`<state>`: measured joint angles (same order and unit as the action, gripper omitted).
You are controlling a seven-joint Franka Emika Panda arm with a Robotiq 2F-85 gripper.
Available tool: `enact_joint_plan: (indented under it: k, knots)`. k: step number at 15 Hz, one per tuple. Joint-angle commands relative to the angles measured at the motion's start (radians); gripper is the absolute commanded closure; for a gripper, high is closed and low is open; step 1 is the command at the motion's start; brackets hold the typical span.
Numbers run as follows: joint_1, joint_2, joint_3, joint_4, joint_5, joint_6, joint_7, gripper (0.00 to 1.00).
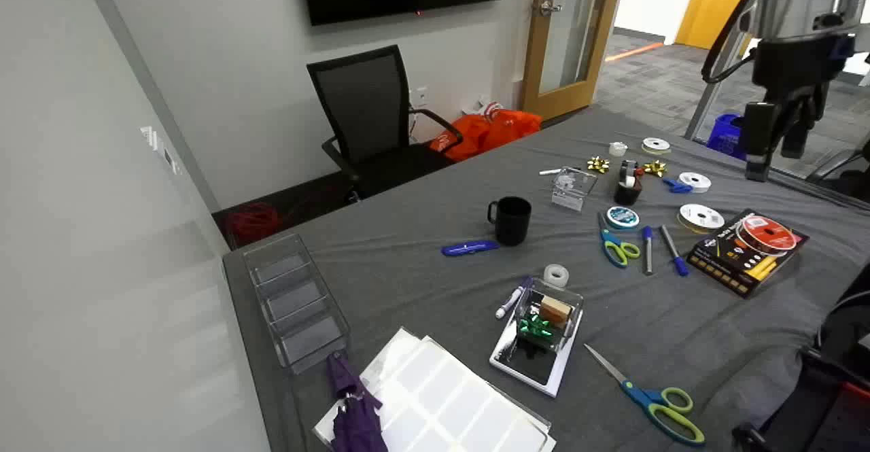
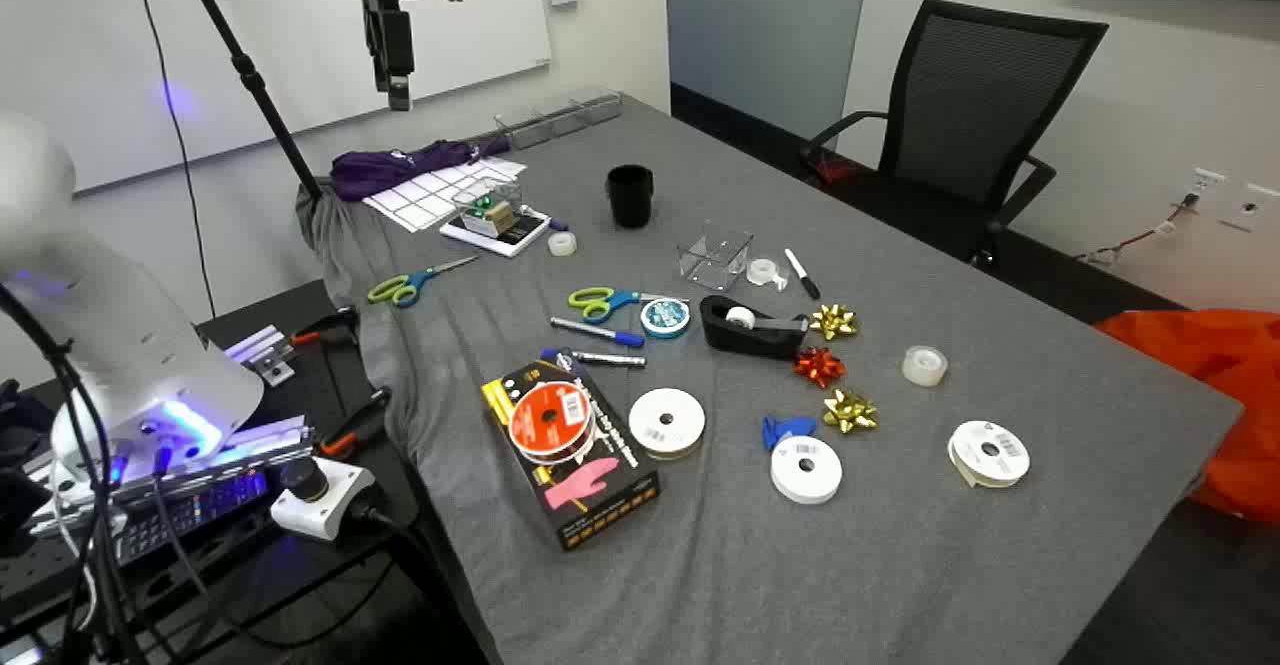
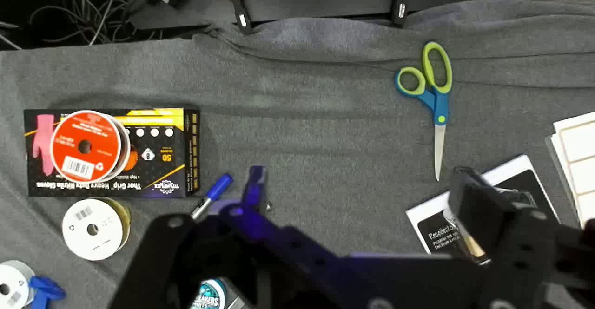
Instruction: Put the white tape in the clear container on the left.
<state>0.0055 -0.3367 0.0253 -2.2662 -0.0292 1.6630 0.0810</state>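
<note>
A small white ring-shaped tape roll (image 1: 552, 282) lies on the grey cloth beside the ink pad; it also shows in an exterior view (image 2: 562, 249). In the wrist view it is hidden. Similar small rolls (image 1: 618, 149) (image 2: 924, 367) lie elsewhere. A long clear divided container (image 1: 316, 349) stands at the table's left edge; it also shows at the far end (image 2: 545, 128). A small clear container (image 1: 574, 333) with a green bow and wooden block sits on the ink pad. My gripper (image 3: 365, 179) is open and empty, high above the table (image 1: 775, 163) (image 2: 392, 90).
A black mug (image 1: 512, 221), a blue cutter (image 1: 469, 248) and a small clear box (image 1: 569, 197) stand mid-table. Scissors (image 3: 439, 109), a glove box (image 3: 162, 153) with a red spool (image 3: 74, 146), markers, ribbon spools and a tape dispenser (image 2: 750, 330) lie around. Label sheets (image 1: 435, 397) and a purple umbrella (image 1: 357, 418) are near the container.
</note>
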Motion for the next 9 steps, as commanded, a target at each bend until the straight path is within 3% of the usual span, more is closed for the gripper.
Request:
enact_joint_plan:
  k: [1, 5, 9]
  knots:
    - [0.0, 0.0, 0.0, 0.001, 0.0, -0.002, 0.0, 0.0]
    - [0.001, 0.01, 0.0, 0.002, 0.012, 0.01, 0.002, 0.0]
    - [0.002, 0.085, 0.01, -0.042, 0.098, 0.246, 0.115, 0.0]
